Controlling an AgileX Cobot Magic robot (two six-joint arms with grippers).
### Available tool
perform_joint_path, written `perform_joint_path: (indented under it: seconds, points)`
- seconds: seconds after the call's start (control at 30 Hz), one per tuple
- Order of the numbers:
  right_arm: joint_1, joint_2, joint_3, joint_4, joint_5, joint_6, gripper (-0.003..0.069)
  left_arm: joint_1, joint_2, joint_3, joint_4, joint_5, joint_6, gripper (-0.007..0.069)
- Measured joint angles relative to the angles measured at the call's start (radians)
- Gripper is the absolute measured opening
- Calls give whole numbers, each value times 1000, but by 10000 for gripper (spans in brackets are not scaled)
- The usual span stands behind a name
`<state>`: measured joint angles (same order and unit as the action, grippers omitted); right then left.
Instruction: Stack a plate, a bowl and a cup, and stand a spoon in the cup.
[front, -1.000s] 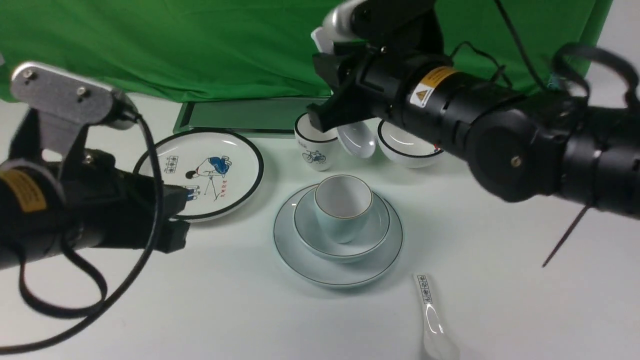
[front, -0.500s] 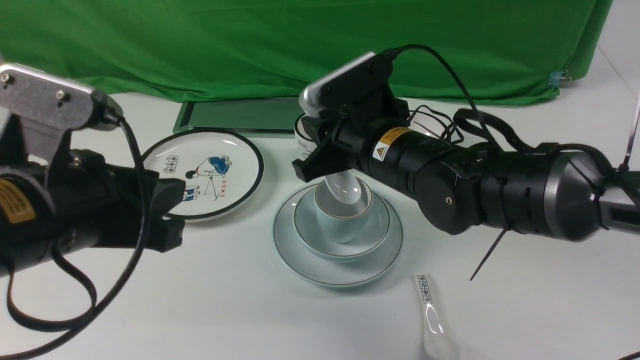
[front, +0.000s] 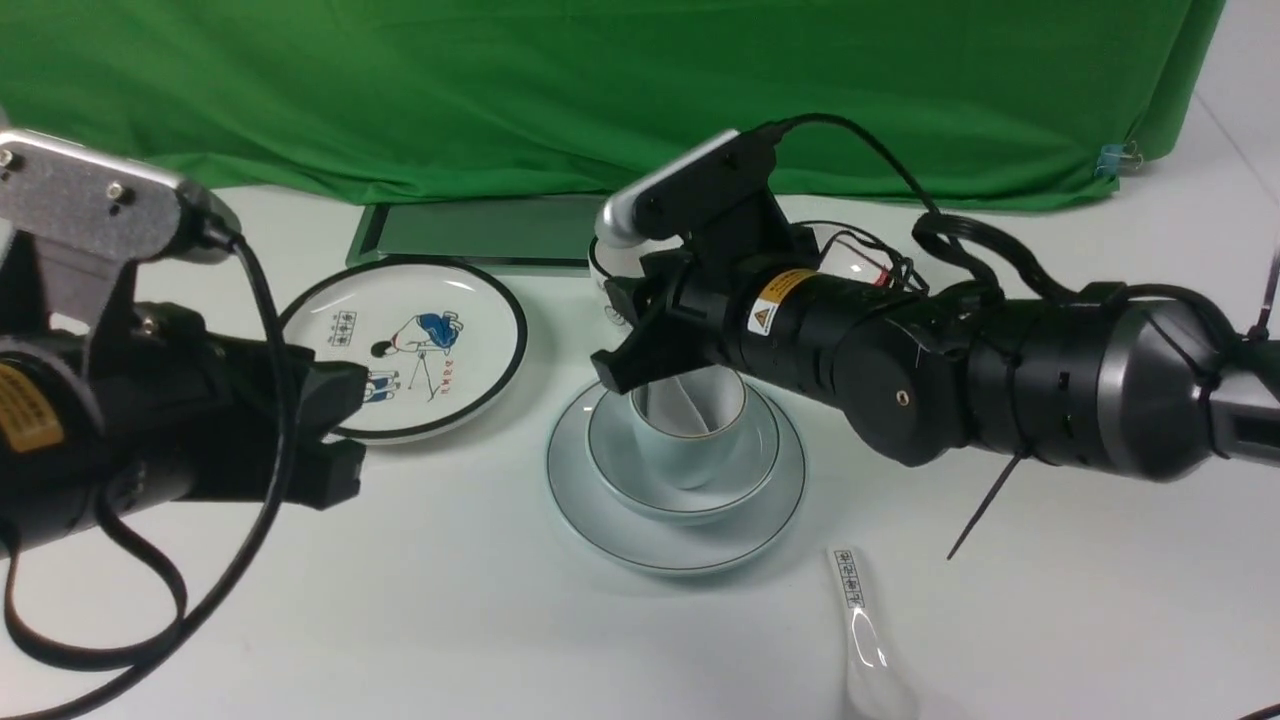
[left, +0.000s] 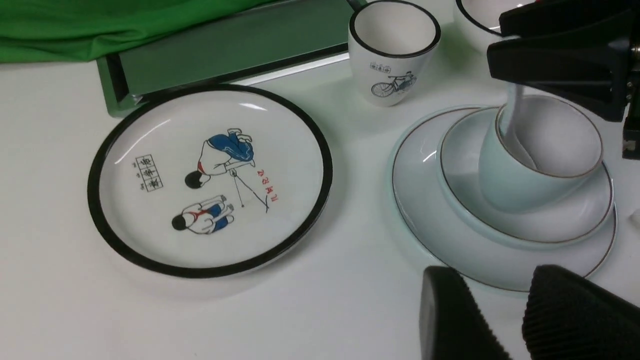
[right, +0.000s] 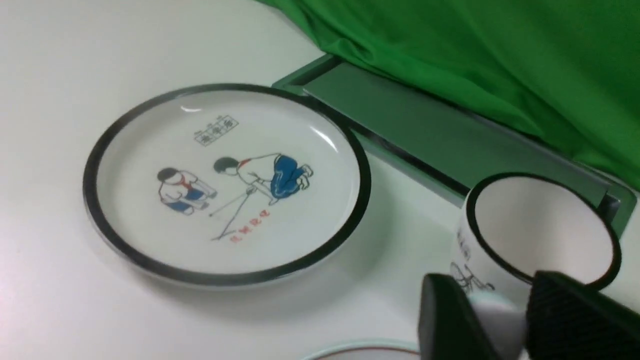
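My right fingers (left: 555, 62) stand parted around the handle of the spoon (left: 511, 117), whose lower end is inside the cup (front: 690, 450); whether either finger touches the handle, I cannot tell. The cup stands in the bowl (front: 612, 455), and the bowl sits on the plate (front: 572, 505), all on the worktop (front: 450, 610). My left fingers (left: 450, 310) are apart too, with nothing between them, off to the side of the stack.

The stack looks all but done, so the danger I judge greatest lies in my leaving. If I pull away sideways, a finger could catch the handle and drag the spoon over the cup's rim, or tip the cup inside the bowl. If one pad clings as I rise, the spoon may lift with it and drop back askew. The handle leans, so it could also slide round the rim once it loses my support. Backing out too far could knock the bicycle cup (left: 390, 75) close behind.
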<state>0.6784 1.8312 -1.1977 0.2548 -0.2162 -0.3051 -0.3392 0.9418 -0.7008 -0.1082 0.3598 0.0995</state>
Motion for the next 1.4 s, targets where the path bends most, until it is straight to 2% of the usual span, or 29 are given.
perform_joint_path:
  seconds: [0.1,0.27,0.37,0.63,0.8,1.1,1.4]
  points:
    - [0,-58,0,0,59,-6,232,0,-30,0,-1,43,-6,148]
    - [0,-278,0,1,237,-33,68,0,-191,18,3,139,-13,-6]
    - [0,-378,16,0,286,-35,14,0,-300,64,9,144,-13,-34]
    - [0,-767,307,0,216,-57,10,0,-662,246,11,170,-13,-37]
    - [0,-1018,502,0,149,-59,15,0,-791,269,27,201,-13,-38]
    - [0,-1296,671,0,134,-60,37,0,-825,269,33,235,-13,-36]
    - [0,-1330,696,0,128,-60,55,0,-825,269,33,235,-13,-36]
